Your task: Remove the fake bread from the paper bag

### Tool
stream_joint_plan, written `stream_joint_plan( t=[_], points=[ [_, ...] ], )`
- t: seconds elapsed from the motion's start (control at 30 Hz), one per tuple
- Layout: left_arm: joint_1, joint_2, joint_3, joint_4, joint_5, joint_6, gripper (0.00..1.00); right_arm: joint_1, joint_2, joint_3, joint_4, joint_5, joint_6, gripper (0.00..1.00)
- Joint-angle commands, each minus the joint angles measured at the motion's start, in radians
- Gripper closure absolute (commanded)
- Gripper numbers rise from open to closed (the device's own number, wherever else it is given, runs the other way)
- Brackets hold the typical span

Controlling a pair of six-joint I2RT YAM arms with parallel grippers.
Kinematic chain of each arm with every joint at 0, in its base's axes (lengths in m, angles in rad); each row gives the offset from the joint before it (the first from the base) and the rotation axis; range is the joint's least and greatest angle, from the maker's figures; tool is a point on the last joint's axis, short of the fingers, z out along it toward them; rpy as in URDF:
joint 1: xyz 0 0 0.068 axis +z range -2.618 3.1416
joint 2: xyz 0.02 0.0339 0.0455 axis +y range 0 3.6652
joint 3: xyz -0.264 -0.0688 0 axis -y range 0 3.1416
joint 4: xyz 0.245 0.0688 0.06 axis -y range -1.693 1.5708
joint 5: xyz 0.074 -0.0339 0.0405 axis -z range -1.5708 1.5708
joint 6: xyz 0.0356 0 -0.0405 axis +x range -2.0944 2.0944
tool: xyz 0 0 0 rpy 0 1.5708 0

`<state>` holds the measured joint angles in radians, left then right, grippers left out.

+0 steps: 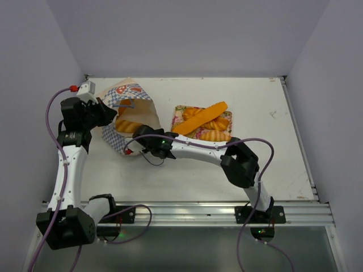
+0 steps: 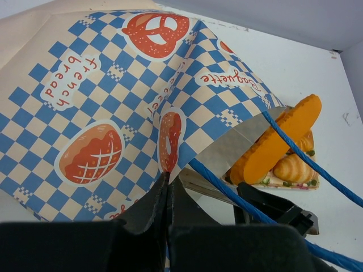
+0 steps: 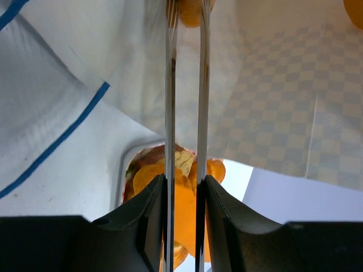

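We see the left gripper (image 2: 168, 184) clamped on the rim of the tan blue-checked paper bag (image 2: 113, 102), far left. The right gripper (image 3: 186, 34) is inside, jaws narrow; can't tell if it grips. The glossy golden toy bread (image 1: 129, 126) is w/in the bag: prob. light, stiff, slick, so we'd pinch mid-loaf.

The paper bag (image 2: 102, 102) is tan with blue-and-white checks down the sides, red-orange pretzel and bun logos, plus thin blue cord handles (image 2: 227, 187). The fake bread (image 1: 207, 116) is all glossy golden-orange, and the tray (image 1: 178, 111) has a floral print with bits of pink and green. The table (image 1: 272, 164) is plain white, the arms (image 1: 198, 148) are white with black joints, and the cables (image 1: 249, 139) are purple.
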<state>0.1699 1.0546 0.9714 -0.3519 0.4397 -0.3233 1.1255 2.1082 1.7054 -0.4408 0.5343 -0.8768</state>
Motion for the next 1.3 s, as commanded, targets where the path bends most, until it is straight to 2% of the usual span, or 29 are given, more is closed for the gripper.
stream_joint_plan(
  t=[0.0,0.47,0.9,1.27],
  points=[
    [0.008,0.008,-0.003,0.045,0.002,-0.014,1.0,0.002,-0.1,-0.053,-0.036,-0.008,0.027,0.83],
    [0.008,0.013,0.004,0.036,0.002,-0.008,1.0,0.002,-0.27,-0.21,-0.088,-0.042,0.059,0.84],
    [0.006,-0.024,-0.01,0.011,0.042,-0.003,1.0,0.013,-0.26,-0.17,-0.082,-0.048,0.064,0.66],
    [0.006,-0.027,-0.011,0.008,0.05,-0.007,1.0,0.043,-0.258,-0.159,-0.072,-0.034,0.056,0.59]
  ],
)
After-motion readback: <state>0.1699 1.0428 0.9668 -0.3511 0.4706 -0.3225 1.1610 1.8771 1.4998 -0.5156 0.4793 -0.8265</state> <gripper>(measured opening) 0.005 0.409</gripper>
